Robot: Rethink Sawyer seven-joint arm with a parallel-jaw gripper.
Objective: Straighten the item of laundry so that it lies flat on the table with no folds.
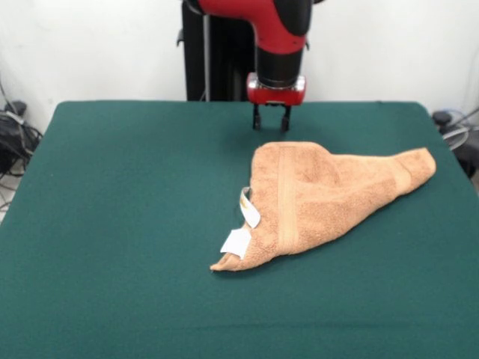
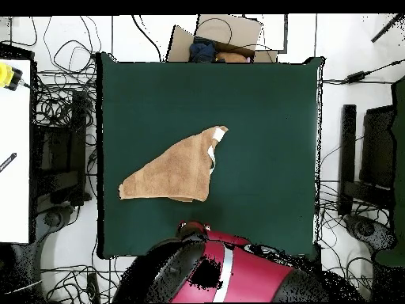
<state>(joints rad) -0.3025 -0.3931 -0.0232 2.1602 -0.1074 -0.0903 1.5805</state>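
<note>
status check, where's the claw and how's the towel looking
Claw open, empty, hovering just behind the towel. Towel folded into a rough triangle, white tags showing at one corner. Nothing else on the table.

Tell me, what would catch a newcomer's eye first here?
Probably the orange-tan towel, lying folded into a rough triangle right of the middle of the green table, with white tags sticking out near its nearest corner. Next, the red and black arm coming down from above, its gripper open and poised just behind the towel's far edge, holding nothing.
</note>
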